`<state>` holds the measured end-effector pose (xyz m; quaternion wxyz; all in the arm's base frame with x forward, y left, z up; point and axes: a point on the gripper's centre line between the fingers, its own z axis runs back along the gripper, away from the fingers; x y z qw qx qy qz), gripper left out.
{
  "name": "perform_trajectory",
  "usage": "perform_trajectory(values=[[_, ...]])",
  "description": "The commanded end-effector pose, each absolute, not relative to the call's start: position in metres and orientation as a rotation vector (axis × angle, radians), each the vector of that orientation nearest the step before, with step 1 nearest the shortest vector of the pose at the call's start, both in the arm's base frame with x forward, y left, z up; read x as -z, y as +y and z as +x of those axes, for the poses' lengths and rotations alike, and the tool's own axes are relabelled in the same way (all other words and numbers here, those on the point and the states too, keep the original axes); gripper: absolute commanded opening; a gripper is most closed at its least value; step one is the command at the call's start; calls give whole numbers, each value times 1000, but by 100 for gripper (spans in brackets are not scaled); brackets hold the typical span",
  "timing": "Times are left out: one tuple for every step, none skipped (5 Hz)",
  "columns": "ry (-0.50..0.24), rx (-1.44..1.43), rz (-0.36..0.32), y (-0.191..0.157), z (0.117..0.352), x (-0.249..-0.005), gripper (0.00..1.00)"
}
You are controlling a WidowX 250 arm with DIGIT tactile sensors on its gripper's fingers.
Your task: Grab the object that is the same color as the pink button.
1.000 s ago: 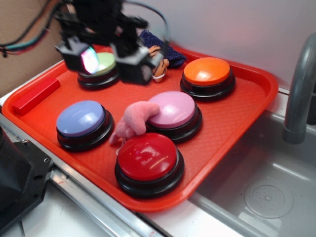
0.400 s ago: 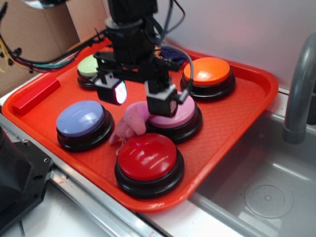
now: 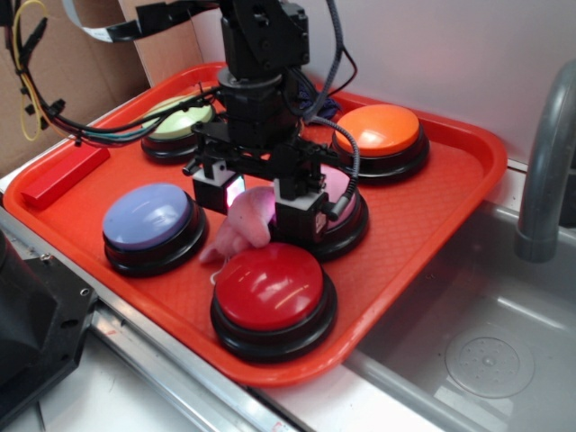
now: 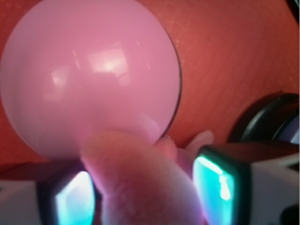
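Observation:
The object, a fuzzy pale-pink plush (image 3: 241,222), lies on the red tray (image 3: 468,171), leaning against the pink button (image 3: 336,191). My gripper (image 3: 259,203) is lowered over the plush and open, one lit finger on each side of it. The arm hides most of the button in the exterior view. In the wrist view the plush (image 4: 140,183) fills the gap between the glowing pads (image 4: 219,185). The glossy pink button (image 4: 89,79) lies just beyond the plush.
A red button (image 3: 270,286) sits right in front of the plush, with a lavender-blue button (image 3: 147,216) to the left. Green (image 3: 175,117) and orange (image 3: 376,129) buttons are at the back. A red block (image 3: 65,173) lies far left; sink (image 3: 486,342) and faucet (image 3: 544,162) are right.
My gripper came from the tray's back left, forward and down, and now straddles the pink plush. The plush and buttons have not moved.

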<state>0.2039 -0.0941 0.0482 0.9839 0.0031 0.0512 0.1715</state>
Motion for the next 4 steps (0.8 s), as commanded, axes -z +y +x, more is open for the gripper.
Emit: perform_trajectory(values=[[48, -410, -88, -78, 204, -78, 0], [39, -437, -73, -65, 207, -88, 0], [7, -408, -39, -29, 209, -118, 0], [-42, -391, 22, -3, 215, -138, 0]])
